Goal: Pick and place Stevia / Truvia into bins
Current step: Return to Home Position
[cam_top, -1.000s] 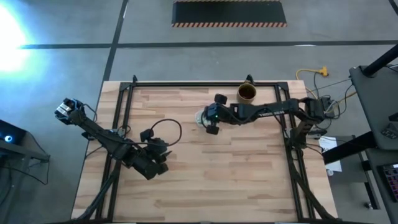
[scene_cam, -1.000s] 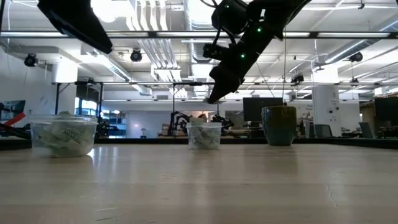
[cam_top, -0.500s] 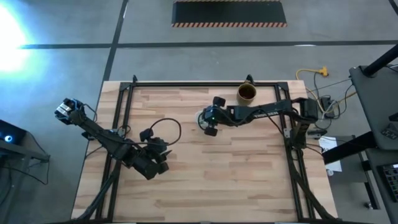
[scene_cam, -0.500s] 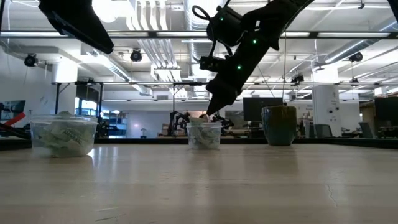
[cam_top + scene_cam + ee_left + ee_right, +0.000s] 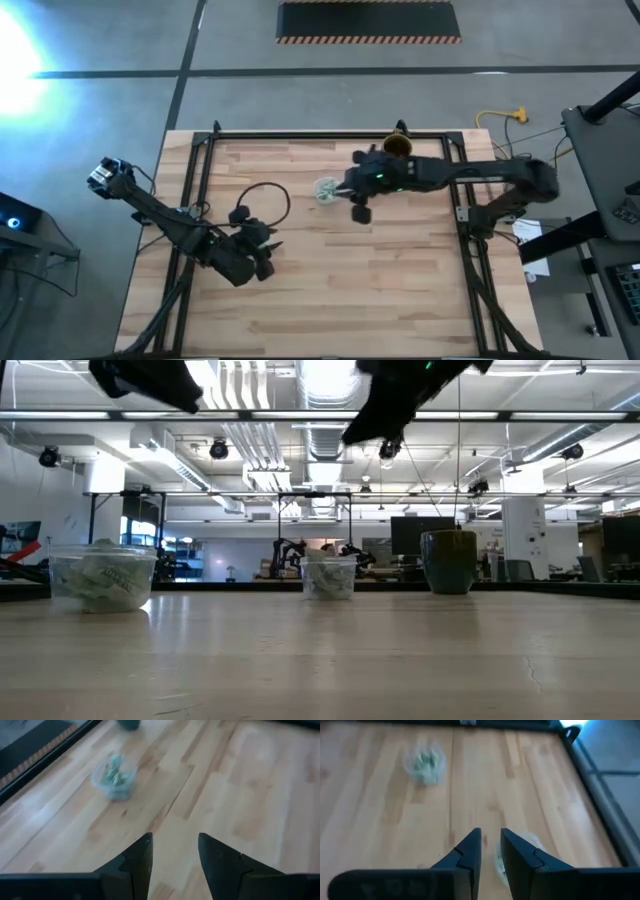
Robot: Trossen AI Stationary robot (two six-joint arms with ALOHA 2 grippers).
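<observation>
the right hand (image 5: 491,845) hangs narrow and empty raised just right of the clear cup (image 5: 327,190), likely because the stevia sachets (image 5: 328,580) already sit inside it; the other cup (image 5: 100,575), also filled, stands near the half-open, empty left hand (image 5: 174,842)

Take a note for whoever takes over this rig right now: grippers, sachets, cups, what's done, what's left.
Left gripper: open, empty, raised over the wooden table's left half.
Right gripper: open, empty, raised beside the small clear round plastic cup near the brown mug.
Pale green paper sachets sit in that cup and in the second clear cup.
Done: no loose sachet shows on the table. Left: bring both arms home.
</observation>
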